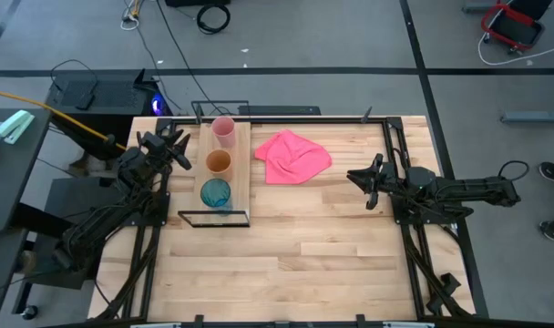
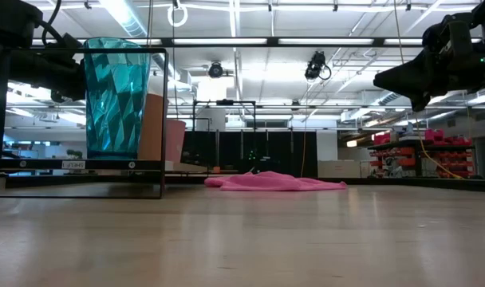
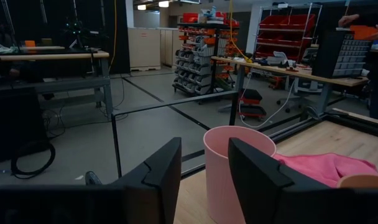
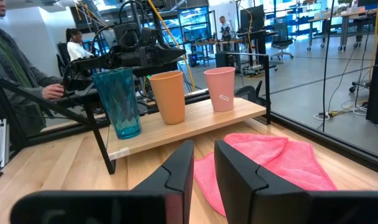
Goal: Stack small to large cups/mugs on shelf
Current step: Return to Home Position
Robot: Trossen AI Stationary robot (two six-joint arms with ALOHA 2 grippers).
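Now three cups stand in a row on the shelf (image 1: 241,164) at the table's left: pink cup (image 1: 223,130) far, orange cup (image 1: 219,162) middle, teal cup (image 1: 215,193) near. Left gripper (image 3: 204,148) hangs just left of the shelf's far end, arm folded, fingers moderately apart, holding nothing. Right gripper (image 4: 204,145) hovers at the table's right, arm stretched level, pointing left toward the pink cloth (image 1: 291,157), fingers narrowly parted

Three cups (image 1: 219,161), one shelf (image 1: 241,182), one pink cloth (image 1: 292,157), one table (image 1: 332,255), two robot arms (image 1: 459,191).
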